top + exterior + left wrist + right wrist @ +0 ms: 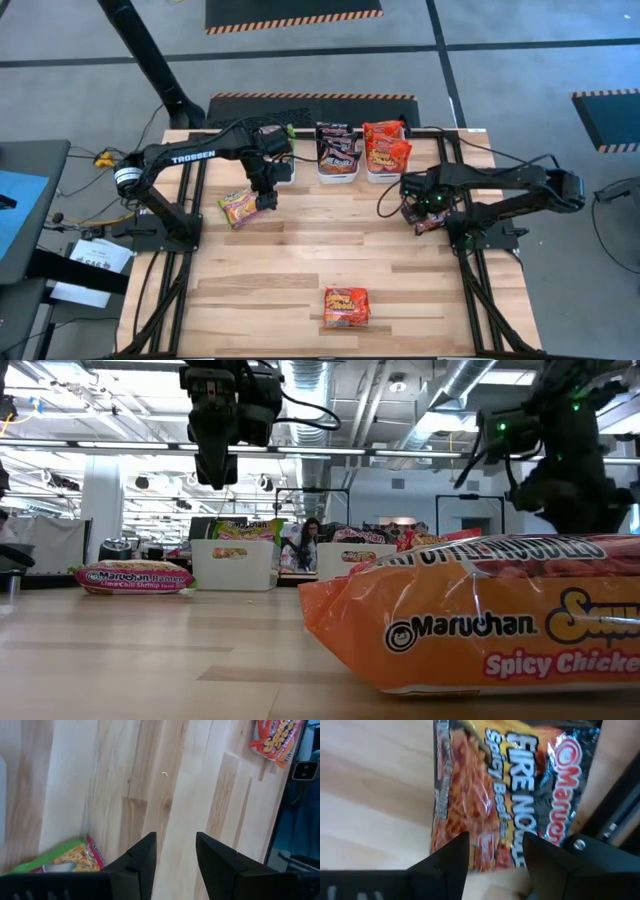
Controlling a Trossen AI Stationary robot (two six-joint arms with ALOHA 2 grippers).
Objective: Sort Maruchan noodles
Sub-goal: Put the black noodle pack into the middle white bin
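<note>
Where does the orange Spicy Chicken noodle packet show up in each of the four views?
High view: orange packet lies alone near the table's front edge, centre.
Low view: it fills the right foreground.
Left wrist view: it sits in a far corner of the picture.
Right wrist view: not in it.
Shared landmark: the green-edged packet, also in the low and left wrist views.

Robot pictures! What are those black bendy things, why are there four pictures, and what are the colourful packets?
The black bendy things are two robot arms, each ending in a two-finger claw. One picture looks down from above, one looks across the table, and two come from cameras on the wrists. The left claw hangs open beside a green noodle packet on the wooden table. The right claw is over a black noodle packet at the table's edge, fingers apart, gripping nothing. An orange noodle packet lies alone at the near edge. White tubs at the back hold sorted packets.
</note>
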